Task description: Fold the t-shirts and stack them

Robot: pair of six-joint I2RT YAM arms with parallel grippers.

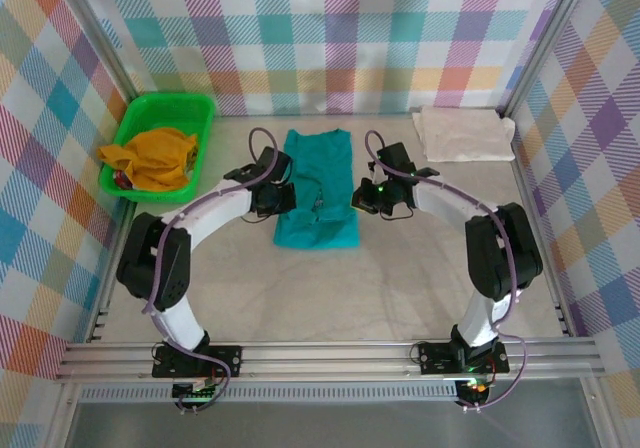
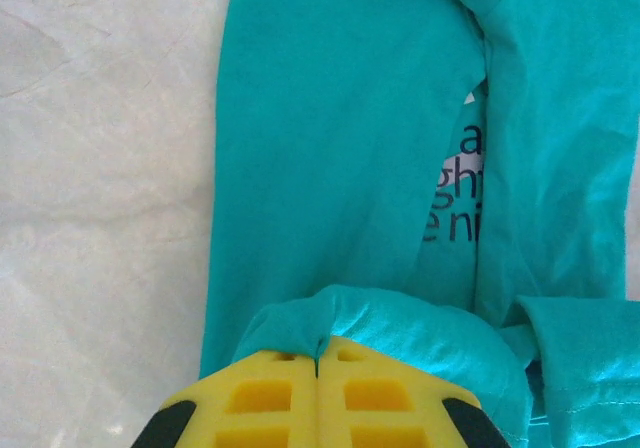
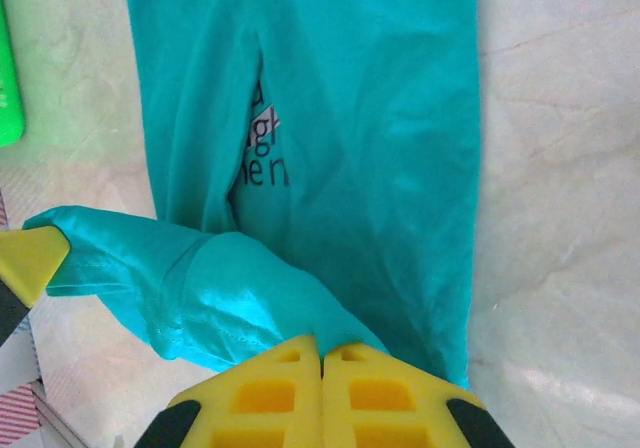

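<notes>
Left gripper is pinched tight on a bunched fold of the teal tee, and your right gripper is clamped on the same tee's opposite side. You have the teal tee mid-table, sides folded in to a narrow strip, long axis running from the near edge towards the far edge; lettering peeks through the gap between the flaps. Your cream tee lies folded in the far right corner, well apart; the basket sits far left
</notes>
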